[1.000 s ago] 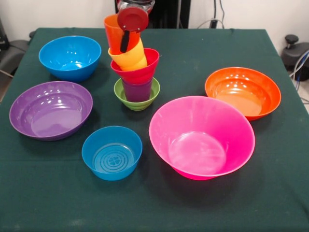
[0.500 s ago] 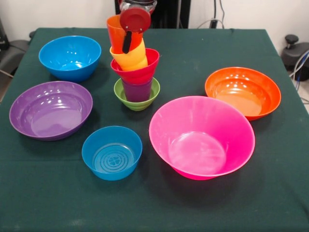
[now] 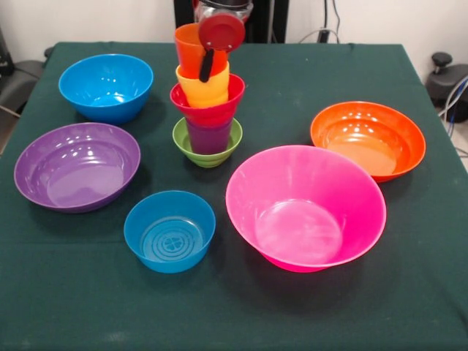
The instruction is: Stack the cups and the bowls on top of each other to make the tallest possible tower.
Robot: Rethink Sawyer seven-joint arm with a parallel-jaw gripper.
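A nested tower [image 3: 208,110] is seen upper centre of the frame on the green-clothed bench [image 3: 409,292]: green bowl [image 3: 208,145] at the bottom, then purple cup [image 3: 208,137], red bowl [image 3: 208,106], yellow cup [image 3: 203,89] and orange cup [image 3: 191,50] on top, approx. upright. The hand [image 3: 212,55] is lowered from the top edge over the orange cup; a red disc is seen w/ one black finger [image 3: 206,67] laid down the front of the orange and yellow cups. Whether the hand is apart or clamped cannot be told. Loose bowls are spread round the tower, all apart from it: mid blue bowl [image 3: 107,86] upper left, purple bowl [image 3: 77,166] mid left, small blue bowl [image 3: 170,230] lower centre-left, large pink bowl [image 3: 306,207] lower right of centre, orange bowl [image 3: 368,140] at right.
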